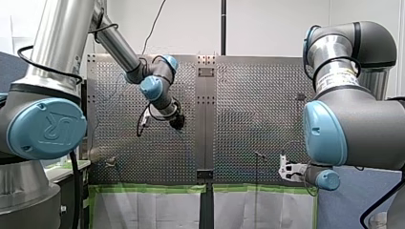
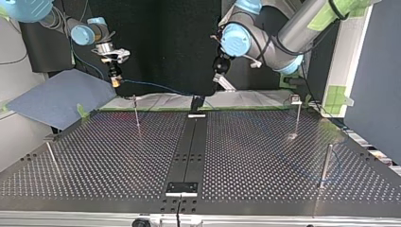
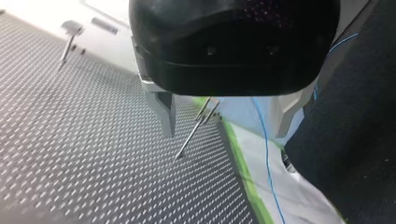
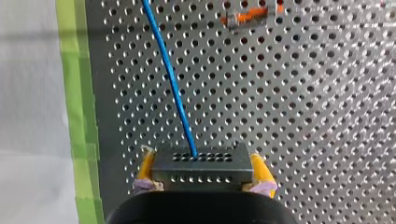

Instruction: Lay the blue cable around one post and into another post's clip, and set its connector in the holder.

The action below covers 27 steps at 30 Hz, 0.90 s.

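Yellow pads (image 4: 259, 169) of my right gripper (image 4: 201, 159) are clamping the dark perforated connector block (image 4: 201, 171) of the thin blue cable (image 4: 170, 79) above the perforated metal table (image 4: 303, 116); my left gripper (image 3: 226, 119) is hanging with fingers (image 3: 164, 114) apart.

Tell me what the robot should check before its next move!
1. Right end effector holds the connector: ok, it is clamped between the yellow pads.
2. Blue cable joined to the connector: ok, it comes out of the connector's front face.
3. Left end effector free to help: ok, its metal fingers are apart with nothing in them.
4. Cable around a post: ok, it loops around the tall post on the table.
5. Cable in a clip: not ok, no clip holds it yet.
6. Connector in the holder: not ok, it is up in the air.
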{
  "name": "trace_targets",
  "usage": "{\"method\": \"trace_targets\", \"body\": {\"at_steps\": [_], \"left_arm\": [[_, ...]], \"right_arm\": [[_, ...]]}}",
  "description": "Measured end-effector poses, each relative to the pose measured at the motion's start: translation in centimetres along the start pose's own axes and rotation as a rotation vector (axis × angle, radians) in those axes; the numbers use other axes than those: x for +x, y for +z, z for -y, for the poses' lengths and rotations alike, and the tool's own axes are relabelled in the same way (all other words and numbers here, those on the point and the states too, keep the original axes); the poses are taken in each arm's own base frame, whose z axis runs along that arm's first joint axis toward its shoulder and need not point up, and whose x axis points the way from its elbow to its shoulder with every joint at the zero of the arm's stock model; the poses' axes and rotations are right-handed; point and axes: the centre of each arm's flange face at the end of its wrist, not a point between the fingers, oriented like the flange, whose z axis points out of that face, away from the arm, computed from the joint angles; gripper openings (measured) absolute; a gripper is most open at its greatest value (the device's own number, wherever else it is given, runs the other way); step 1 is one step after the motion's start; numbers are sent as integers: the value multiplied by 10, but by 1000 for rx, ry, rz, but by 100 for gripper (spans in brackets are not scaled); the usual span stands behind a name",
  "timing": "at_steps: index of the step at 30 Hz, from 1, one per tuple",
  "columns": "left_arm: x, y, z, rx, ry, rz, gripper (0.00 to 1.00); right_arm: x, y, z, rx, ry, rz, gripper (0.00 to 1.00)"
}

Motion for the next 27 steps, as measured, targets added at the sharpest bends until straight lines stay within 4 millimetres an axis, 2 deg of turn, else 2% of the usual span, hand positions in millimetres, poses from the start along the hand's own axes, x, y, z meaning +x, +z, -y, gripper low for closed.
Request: {"method": "trace_targets", "body": {"at_steps": [6, 12, 27], "left_arm": [[15, 12, 24, 46, 38, 7, 99], [14, 29, 44, 81, 63, 47, 99], [-9, 101, 51, 54, 36, 187, 99]], "right_arm": [[0, 0, 4, 39, -2, 0, 0], [0, 0, 5, 47, -5, 1, 0], [0, 0, 7, 48, -15, 4, 0]]}}
